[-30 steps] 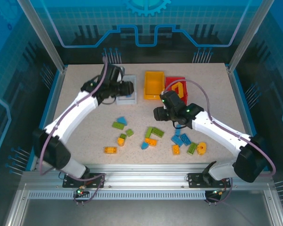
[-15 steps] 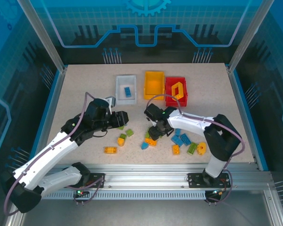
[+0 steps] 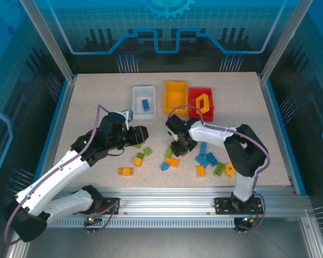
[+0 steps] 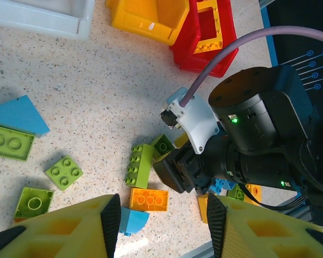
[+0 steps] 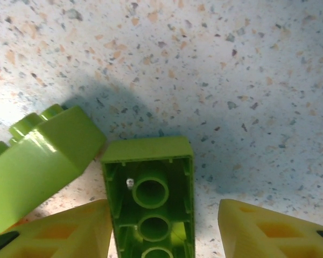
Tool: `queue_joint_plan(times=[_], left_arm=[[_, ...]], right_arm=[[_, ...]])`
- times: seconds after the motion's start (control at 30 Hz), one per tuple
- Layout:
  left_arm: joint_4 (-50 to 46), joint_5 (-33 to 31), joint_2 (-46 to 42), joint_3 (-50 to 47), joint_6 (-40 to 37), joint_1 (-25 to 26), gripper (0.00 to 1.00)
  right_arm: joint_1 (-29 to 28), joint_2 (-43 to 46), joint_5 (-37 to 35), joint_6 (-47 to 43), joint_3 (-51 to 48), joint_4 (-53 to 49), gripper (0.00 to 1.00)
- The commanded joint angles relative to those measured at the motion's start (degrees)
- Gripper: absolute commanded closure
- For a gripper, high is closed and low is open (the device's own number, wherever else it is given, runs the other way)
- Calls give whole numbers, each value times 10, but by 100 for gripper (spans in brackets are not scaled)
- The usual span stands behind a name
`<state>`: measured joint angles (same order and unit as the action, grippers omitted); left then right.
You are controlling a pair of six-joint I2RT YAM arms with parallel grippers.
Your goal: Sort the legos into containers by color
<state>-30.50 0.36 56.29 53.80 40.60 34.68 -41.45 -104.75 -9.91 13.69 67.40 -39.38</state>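
Sorting was judged to be at an early stage: one blue brick (image 3: 146, 104) was seen in the white bin (image 3: 135, 102) and a yellow frame piece (image 3: 204, 102) in the red bin (image 3: 192, 110), while the yellow-orange bin (image 3: 175, 111) appeared to hold nothing. All three bins stood beyond both end effectors. Most legos (image 3: 125, 171) lay loose on the surface (image 3: 97, 97), scattered around and between the two end effectors, so nearly all the work was reckoned as not yet done. The left end effector (image 4: 162, 209) was held open and empty above the pile. The right end effector (image 5: 162, 204) was lowered with its jaws apart around an upturned green brick (image 5: 151, 193), a gap showing at one finger. A second green brick (image 5: 37, 156) lay just beside its other finger.
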Motion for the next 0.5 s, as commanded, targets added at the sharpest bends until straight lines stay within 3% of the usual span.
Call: queue_joint_plan(times=[0.0,0.13,0.47], left_arm=[[18,8,2,-4,6,4,51],[30,12,12,-6,9,7,51],[43,-10,57,42,-8,6,49]], right_arm=[[9,-7,15,11,-1,7,46],[14,-6,14,24,-4,17,58],[36,51,-18,63,59,4,67]])
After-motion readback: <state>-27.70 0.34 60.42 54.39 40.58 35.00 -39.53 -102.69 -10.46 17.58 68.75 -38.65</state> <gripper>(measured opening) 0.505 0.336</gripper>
